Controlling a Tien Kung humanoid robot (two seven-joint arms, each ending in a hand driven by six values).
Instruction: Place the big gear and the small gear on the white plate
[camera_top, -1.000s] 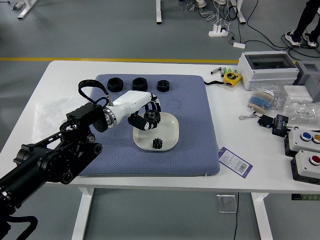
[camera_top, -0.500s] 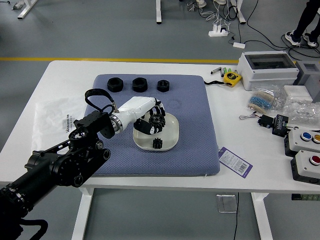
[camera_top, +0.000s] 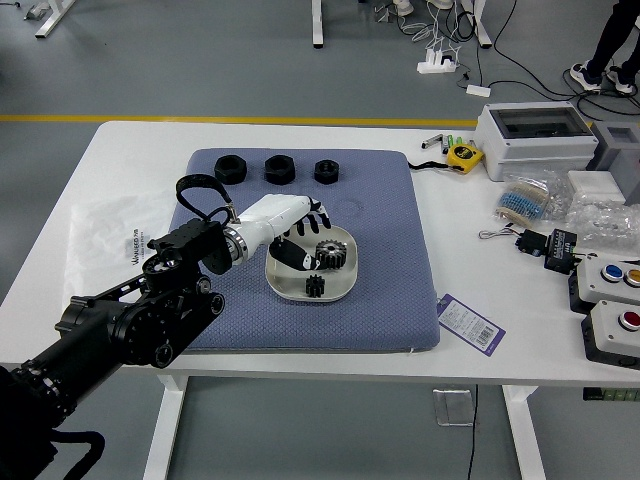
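I have my left hand (camera_top: 283, 222) spread over the white plate (camera_top: 345, 286). On it, the big gear (camera_top: 331, 254) lies beyond the small gear (camera_top: 315, 286).

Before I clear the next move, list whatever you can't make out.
All in the head view:
- White plate, upper-left part: hidden under the left hand.
- Whether the thumb touches the big gear: too small to tell.
- Fine print on the purple-edged tag: too small.
- Person above the legs: cut off by the top edge.
- Right hand: outside the picture.
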